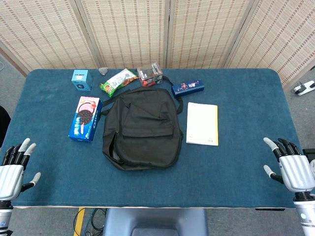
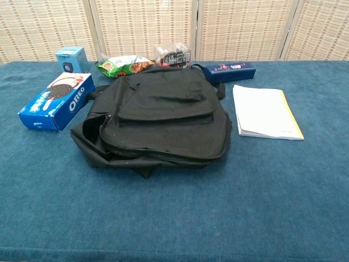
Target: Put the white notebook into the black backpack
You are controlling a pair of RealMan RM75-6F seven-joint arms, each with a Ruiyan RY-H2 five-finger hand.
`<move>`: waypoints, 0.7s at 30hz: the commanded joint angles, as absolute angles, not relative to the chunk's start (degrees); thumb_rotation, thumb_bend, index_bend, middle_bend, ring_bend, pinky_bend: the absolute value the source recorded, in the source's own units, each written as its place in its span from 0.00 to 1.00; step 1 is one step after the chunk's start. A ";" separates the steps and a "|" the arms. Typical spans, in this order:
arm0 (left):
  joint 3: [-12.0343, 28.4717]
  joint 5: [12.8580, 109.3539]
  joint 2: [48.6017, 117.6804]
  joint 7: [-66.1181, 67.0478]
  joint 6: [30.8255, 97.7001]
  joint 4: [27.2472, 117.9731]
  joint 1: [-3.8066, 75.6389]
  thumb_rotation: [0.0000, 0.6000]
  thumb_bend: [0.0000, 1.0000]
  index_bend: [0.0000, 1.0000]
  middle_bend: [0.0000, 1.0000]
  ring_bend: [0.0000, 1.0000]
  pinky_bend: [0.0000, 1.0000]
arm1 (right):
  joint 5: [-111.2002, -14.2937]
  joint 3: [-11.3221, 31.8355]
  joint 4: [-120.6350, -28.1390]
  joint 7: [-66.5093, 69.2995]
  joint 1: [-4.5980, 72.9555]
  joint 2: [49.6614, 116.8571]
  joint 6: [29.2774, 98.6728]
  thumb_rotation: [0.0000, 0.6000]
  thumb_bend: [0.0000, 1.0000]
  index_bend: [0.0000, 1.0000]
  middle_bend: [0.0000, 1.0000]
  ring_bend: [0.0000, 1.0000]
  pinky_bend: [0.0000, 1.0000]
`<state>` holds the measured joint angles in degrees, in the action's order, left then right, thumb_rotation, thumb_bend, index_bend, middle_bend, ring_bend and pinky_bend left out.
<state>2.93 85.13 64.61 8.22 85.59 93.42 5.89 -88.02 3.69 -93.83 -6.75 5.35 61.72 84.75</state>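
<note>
The white notebook point(image 1: 202, 123) lies flat on the table point(image 1: 236, 162), just right of the black backpack point(image 1: 142, 129). Left hand point(image 1: 14, 172) and right hand point(image 1: 290, 164) rest at the near corners, fingers released, holding nothing.

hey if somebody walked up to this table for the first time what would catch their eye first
Probably the black backpack lying flat in the middle of the blue table, with the white notebook just to its right. Next, the blue cookie box on its left and the snacks lined up behind it. A robot hand waits, fingers spread, at each near corner: left, right.
</note>
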 commanded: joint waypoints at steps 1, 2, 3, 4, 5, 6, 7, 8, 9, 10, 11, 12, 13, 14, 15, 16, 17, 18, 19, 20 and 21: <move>2.90 85.12 64.62 8.28 85.62 93.45 5.84 1.00 0.30 0.00 0.00 0.00 0.00 | -87.93 3.69 -93.76 -6.71 5.36 61.74 84.75 1.00 0.20 0.16 0.26 0.15 0.20; 2.90 85.15 64.63 8.28 85.69 93.46 5.81 1.00 0.30 0.00 0.00 0.00 0.00 | -87.91 3.70 -93.73 -6.69 5.35 61.76 84.79 1.00 0.20 0.16 0.26 0.15 0.20; 2.89 85.21 64.67 8.24 85.82 93.47 5.75 1.00 0.30 0.00 0.00 0.00 0.00 | -87.97 3.68 -93.68 -6.55 5.33 61.77 84.87 1.00 0.20 0.16 0.26 0.15 0.20; 2.88 85.26 64.70 8.19 85.90 93.47 5.72 1.00 0.30 0.00 0.00 0.00 0.00 | -88.07 3.68 -93.61 -6.43 5.32 61.77 84.97 1.00 0.20 0.16 0.26 0.15 0.20; 2.87 85.32 64.73 8.17 85.98 93.46 5.69 1.00 0.30 0.00 0.00 0.00 0.00 | -88.19 3.67 -93.51 -6.35 5.29 61.78 85.12 1.00 0.20 0.16 0.26 0.15 0.20; 2.86 85.38 64.75 8.17 86.04 93.45 5.68 1.00 0.30 0.00 0.00 0.00 0.00 | -88.26 3.68 -93.41 -6.30 5.27 61.79 85.24 1.00 0.20 0.16 0.26 0.15 0.20; 2.84 85.49 64.76 8.20 86.09 93.44 5.66 1.00 0.30 0.00 0.00 0.00 0.00 | -88.31 3.67 -93.37 -6.27 5.25 61.79 85.32 1.00 0.20 0.16 0.26 0.15 0.20; 2.83 85.59 64.77 8.18 86.19 93.44 5.64 1.00 0.30 0.00 0.00 0.00 0.00 | -88.35 3.66 -93.39 -6.21 5.24 61.76 85.36 1.00 0.20 0.16 0.26 0.15 0.20; 2.86 85.71 64.82 8.14 86.34 93.41 5.62 1.00 0.30 0.00 0.00 0.00 0.00 | -88.40 3.66 -93.35 -6.14 5.24 61.74 85.41 1.00 0.20 0.16 0.26 0.15 0.20; 2.87 85.78 64.83 8.06 86.46 93.40 5.59 1.00 0.30 0.00 0.00 0.00 0.00 | -88.46 3.66 -93.33 -6.09 5.27 61.75 85.42 1.00 0.20 0.16 0.26 0.15 0.20; 2.87 85.84 64.84 7.99 86.55 93.39 5.55 1.00 0.30 0.00 0.00 0.00 0.00 | -88.53 3.65 -93.32 -6.05 5.29 61.75 85.43 1.00 0.20 0.16 0.26 0.15 0.20; 2.87 85.90 64.84 7.92 86.63 93.37 5.52 1.00 0.30 0.00 0.00 0.00 0.00 | -88.62 3.66 -93.29 -6.00 5.34 61.77 85.44 1.00 0.20 0.16 0.26 0.15 0.20; 2.85 86.01 64.83 7.86 86.74 93.32 5.48 1.00 0.30 0.00 0.00 0.00 0.00 | -88.74 3.67 -93.25 -5.99 5.43 61.80 85.41 1.00 0.20 0.16 0.26 0.15 0.20; 2.84 86.07 64.81 7.84 86.81 93.30 5.46 1.00 0.30 0.00 0.00 0.00 0.00 | -88.82 3.67 -93.23 -6.02 5.54 61.80 85.30 1.00 0.20 0.16 0.26 0.15 0.20; 2.85 86.16 64.80 7.76 86.93 93.27 5.43 1.00 0.30 0.00 0.00 0.00 0.00 | -88.94 3.69 -93.21 -6.09 5.75 61.81 85.08 1.00 0.20 0.16 0.26 0.15 0.20; 2.87 86.24 64.79 7.67 87.04 93.26 5.40 1.00 0.30 0.00 0.00 0.00 0.00 | -89.01 3.74 -93.23 -6.14 5.95 61.81 84.86 1.00 0.20 0.16 0.26 0.15 0.20; 2.85 86.30 64.75 7.58 87.13 93.24 5.35 1.00 0.30 0.00 0.00 0.00 0.00 | -89.05 3.79 -93.24 -6.17 6.18 61.79 84.59 1.00 0.20 0.16 0.26 0.15 0.20; 2.82 86.33 64.70 7.49 87.22 93.22 5.27 1.00 0.30 0.00 0.00 0.00 0.00 | -89.10 3.88 -93.23 -6.19 6.52 61.76 84.20 1.00 0.20 0.16 0.26 0.15 0.20; 2.81 86.35 64.67 7.42 87.30 93.20 5.21 1.00 0.30 0.00 0.00 0.00 0.00 | -89.06 3.99 -93.20 -6.26 6.79 61.73 83.87 1.00 0.20 0.16 0.26 0.15 0.20; 2.79 86.37 64.65 7.32 87.38 93.19 5.15 1.00 0.30 0.00 0.00 0.00 0.00 | -88.99 4.09 -93.21 -6.36 7.09 61.69 83.47 1.00 0.20 0.16 0.26 0.15 0.20; 2.75 86.37 64.64 7.21 87.46 93.15 5.06 1.00 0.30 0.00 0.00 0.00 0.00 | -88.94 4.25 -93.20 -6.44 7.51 61.62 82.97 1.00 0.20 0.16 0.26 0.15 0.20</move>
